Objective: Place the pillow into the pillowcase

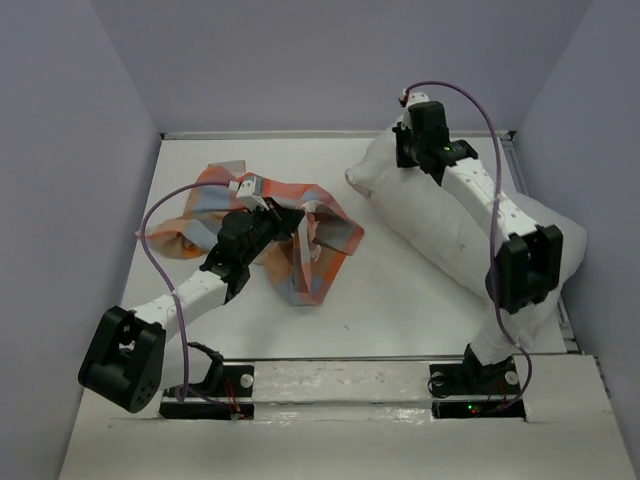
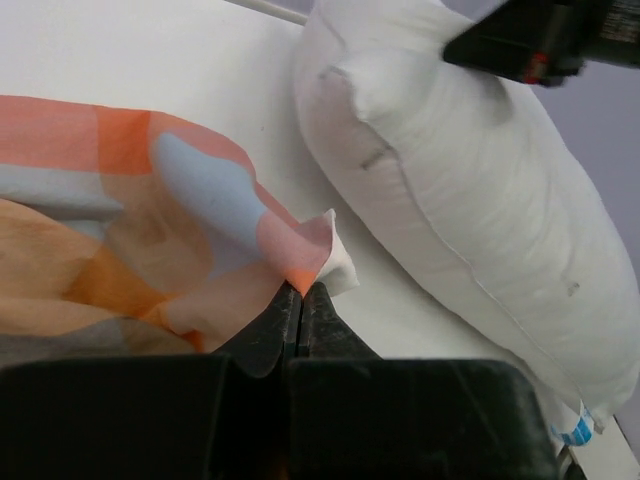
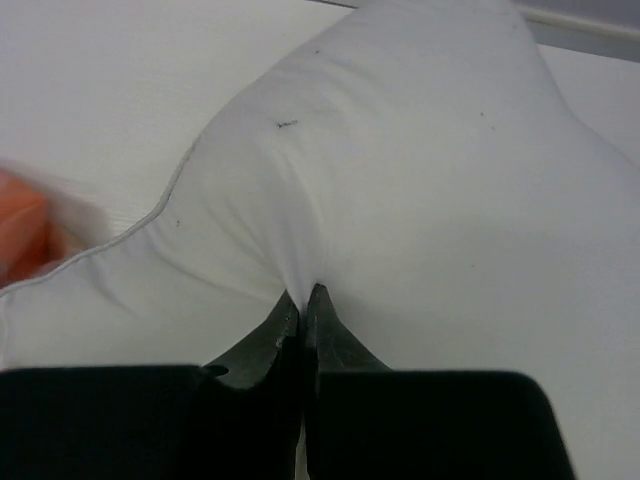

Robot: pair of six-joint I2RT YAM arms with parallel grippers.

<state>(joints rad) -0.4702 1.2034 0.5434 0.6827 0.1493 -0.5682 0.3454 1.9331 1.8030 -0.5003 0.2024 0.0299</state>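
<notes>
The white pillow (image 1: pixel 455 225) lies on the right of the table, running from the back middle to the front right. My right gripper (image 1: pixel 418 152) is shut on a pinch of its fabric near its far end; the pillow (image 3: pixel 400 160) fills the right wrist view, puckered at my gripper (image 3: pixel 303 292). The checked orange, peach and blue pillowcase (image 1: pixel 300 215) lies crumpled at the left centre. My left gripper (image 1: pixel 285 218) is shut on its edge; the left wrist view shows the pillowcase (image 2: pixel 150 220) corner pinched at my gripper (image 2: pixel 302 288), with the pillow (image 2: pixel 470 190) to the right.
Pale lavender walls enclose the table on three sides. A raised white rim (image 1: pixel 300 134) runs along the back edge. A purple cable (image 1: pixel 160 215) loops over the pillowcase's left side. The pillow's blue-and-white tag (image 2: pixel 578 432) shows at its near seam.
</notes>
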